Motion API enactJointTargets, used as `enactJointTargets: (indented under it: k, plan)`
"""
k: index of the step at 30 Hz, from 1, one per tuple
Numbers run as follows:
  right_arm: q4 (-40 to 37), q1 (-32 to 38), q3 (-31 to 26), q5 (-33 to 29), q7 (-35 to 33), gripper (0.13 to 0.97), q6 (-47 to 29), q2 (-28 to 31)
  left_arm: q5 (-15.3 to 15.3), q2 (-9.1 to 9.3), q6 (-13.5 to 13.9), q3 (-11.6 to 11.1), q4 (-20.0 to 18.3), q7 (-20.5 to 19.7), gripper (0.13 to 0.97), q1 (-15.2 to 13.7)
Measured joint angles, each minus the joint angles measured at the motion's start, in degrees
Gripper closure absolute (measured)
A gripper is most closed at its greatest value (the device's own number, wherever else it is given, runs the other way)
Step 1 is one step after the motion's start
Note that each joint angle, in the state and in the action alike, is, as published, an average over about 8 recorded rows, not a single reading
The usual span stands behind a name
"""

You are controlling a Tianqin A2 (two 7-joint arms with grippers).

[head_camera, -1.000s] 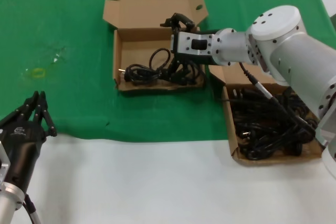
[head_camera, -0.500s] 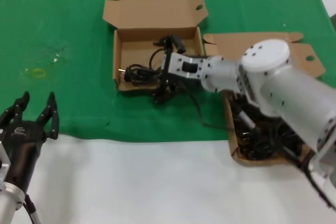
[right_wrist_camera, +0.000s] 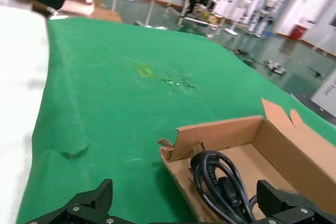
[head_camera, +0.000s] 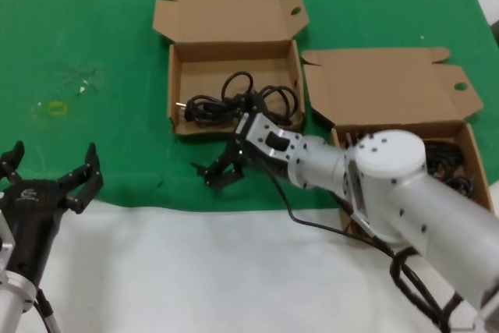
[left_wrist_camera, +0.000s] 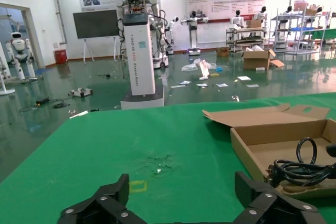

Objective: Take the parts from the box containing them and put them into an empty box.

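My right gripper [head_camera: 214,175], fingers spread wide and empty, hovers over green cloth [head_camera: 101,29] below the brown cardboard box [head_camera: 181,83] holding coiled black power cords [head_camera: 234,103]; my left gripper [head_camera: 48,175] waits splayed at lower left.

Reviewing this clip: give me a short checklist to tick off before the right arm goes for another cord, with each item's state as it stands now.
1. Right hand empty and open: ok; it hovers over the green cloth just in front of the left box, holding nothing.
2. Delivered cords lying inside the left box: ok; the coils sit within its walls.
3. Right box has cords left: ok, though the right arm hides most of it.
4. Both lids folded back: ok.
5. Left hand out of the way: ok; open at the near left, far from both boxes.
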Motion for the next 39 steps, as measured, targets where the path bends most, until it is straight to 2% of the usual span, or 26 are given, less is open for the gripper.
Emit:
enactJointTargets:
  k: [8,12,20,29,39]
  plan:
    - [9.01,-8.12,6.92,-2.66,4.83,0.129,3.51,1.81,0.0,0.0,0.0,0.0,0.0,0.0,0.331,0.0]
    - [13.67,-12.29,10.5,-4.04,7.32,0.129,5.32,2.74,0.0,0.0,0.0,0.0,0.0,0.0,0.331,0.0]
    - [22.73,-20.46,17.47,-6.7,12.15,0.129,8.83,4.56,0.0,0.0,0.0,0.0,0.0,0.03,0.198,0.0]
    - [32.97,-29.69,25.34,-9.73,17.65,0.129,12.83,6.62,0.0,0.0,0.0,0.0,0.0,0.02,0.136,0.0]
    - [44.41,-40.02,34.13,-13.11,23.78,0.129,17.28,8.93,-0.01,0.0,0.0,0.0,0.0,0.01,0.132,0.0]
